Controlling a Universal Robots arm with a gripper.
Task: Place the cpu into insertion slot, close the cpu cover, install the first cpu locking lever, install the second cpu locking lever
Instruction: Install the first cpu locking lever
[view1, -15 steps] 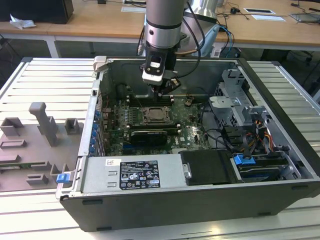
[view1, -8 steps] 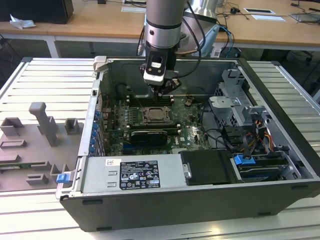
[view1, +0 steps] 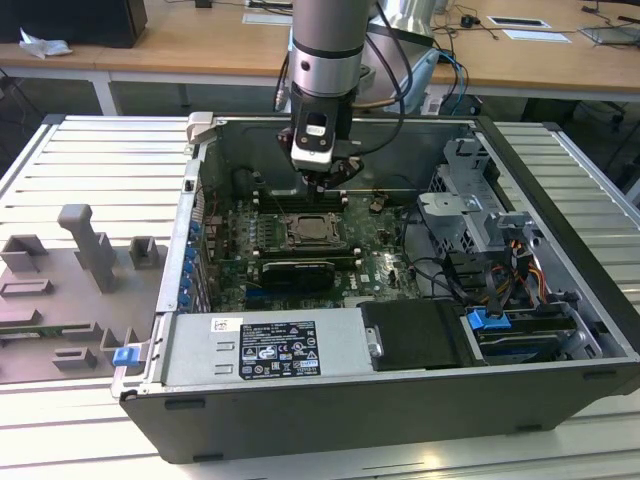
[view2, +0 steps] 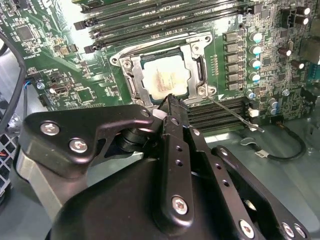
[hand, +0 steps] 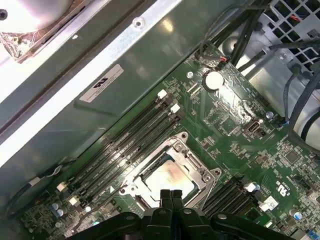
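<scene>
- Hovering inside the open computer case (view1: 330, 420), the hand (view1: 322, 186) hangs just above the socket. In both wrist views its two fingers are pressed together with nothing between them.
- The cpu (view2: 162, 75) lies flat in the insertion slot (view2: 201, 74) on the green motherboard (view1: 385, 240).
- The cpu cover (view2: 192, 50) lies down over it, framing the pale top.
- A thin metal lever (view2: 235, 114) slants out from one socket corner across the memory slots (view2: 210, 116).
- The case rests on a slatted desk (view1: 90, 150), with grey fixtures (view1: 85, 250) at the exterior view's left.
</scene>
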